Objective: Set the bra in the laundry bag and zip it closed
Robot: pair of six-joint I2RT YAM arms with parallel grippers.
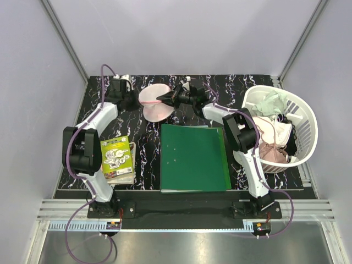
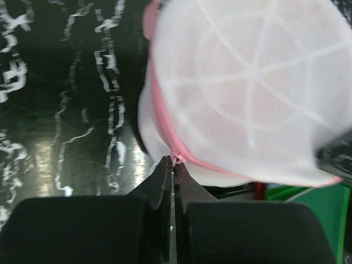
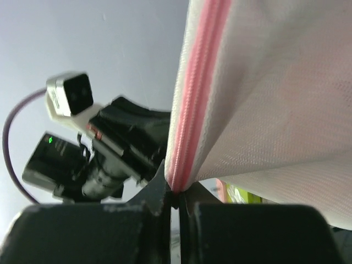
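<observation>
Just beyond the far edge of the green folder (image 1: 193, 157), the laundry bag (image 1: 155, 102) is pinched at both sides, left gripper (image 2: 173, 165) clamped on its zip tab (image 2: 176, 159) (seemingly the pull), right gripper (image 3: 175, 190) clamped on the zip seam (image 3: 195, 82); a misaligned tug could slip the tab free.

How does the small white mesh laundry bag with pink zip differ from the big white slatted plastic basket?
The laundry bag is soft mesh and smaller; the basket is rigid slats. The bag is pinched at its pink rim by the left gripper and right gripper; the basket stands untouched, open-topped. Both are white.
</observation>
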